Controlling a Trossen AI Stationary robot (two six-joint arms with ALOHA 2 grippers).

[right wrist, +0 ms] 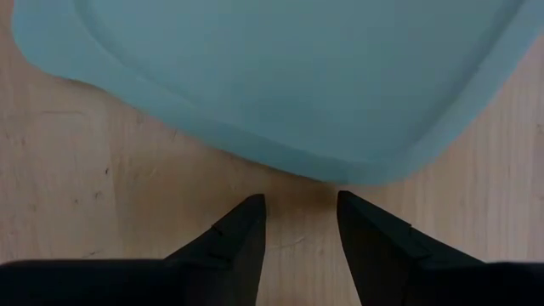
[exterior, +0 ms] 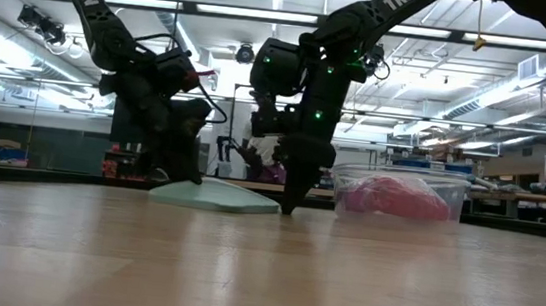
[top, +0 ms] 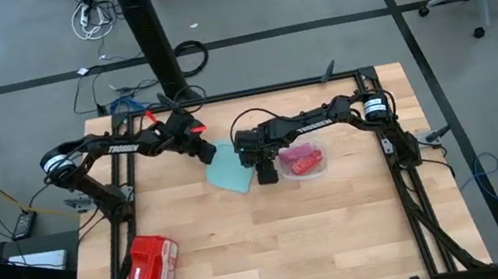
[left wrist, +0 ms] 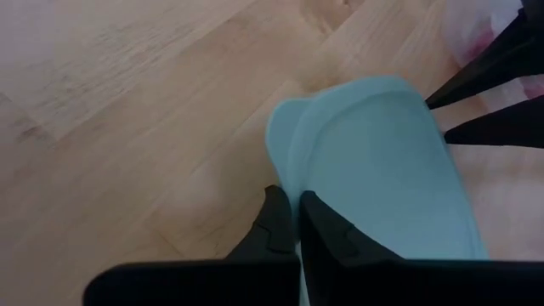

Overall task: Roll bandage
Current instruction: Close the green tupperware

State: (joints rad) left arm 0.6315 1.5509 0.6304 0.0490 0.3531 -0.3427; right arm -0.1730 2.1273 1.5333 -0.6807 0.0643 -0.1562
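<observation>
Bandage (top: 301, 159) fabric, dusky pink and bunched up, sits inside a clear plastic tub (top: 320, 167) near the middle of the wooden table (top: 277, 246), not yet taken out for rolling. At nine o'clock from the tub a pale blue lid (top: 229, 171) lies flat; the left gripper (left wrist: 293, 223) pinches its edge with closed fingers, probably to move it aside. The right gripper (right wrist: 299, 223) points down between lid and tub, fingers apart and holding nothing.
</observation>
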